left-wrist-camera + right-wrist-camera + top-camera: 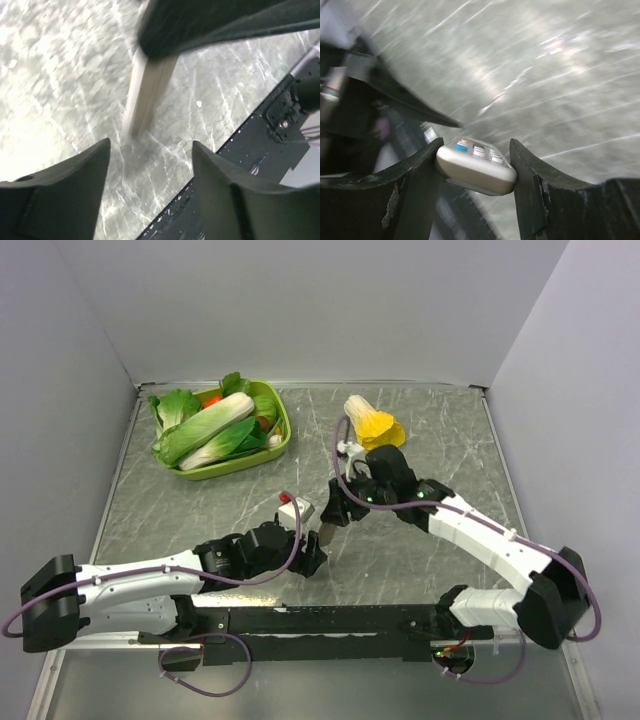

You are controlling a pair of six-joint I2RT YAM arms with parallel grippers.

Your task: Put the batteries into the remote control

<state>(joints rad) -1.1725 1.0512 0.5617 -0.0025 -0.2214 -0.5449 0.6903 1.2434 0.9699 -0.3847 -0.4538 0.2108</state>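
The green basket (236, 465) (far left) holds toy greens (215, 428). The right gripper (476, 150) clamps the remote control (480, 172) above the table (440, 430); the left gripper (151, 146) stands open, holding nothing, near it.

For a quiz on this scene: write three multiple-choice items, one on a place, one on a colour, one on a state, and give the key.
1. Where does the green tray stand in the top view?
A. At the far left of the table
B. At the near right corner
C. Between the arm bases

2. What colour is the toy cabbage lying outside the tray?
A. Blue
B. Yellow and white
C. Purple

3. How is the remote control placed?
A. Flat on the table
B. In the tray
C. Clamped between the right fingers

Key:
1 A, the tray sits far left, near the wall.
2 B, its leaves are yellow on a white stalk.
3 C, both right fingers press the remote's sides in the right wrist view.
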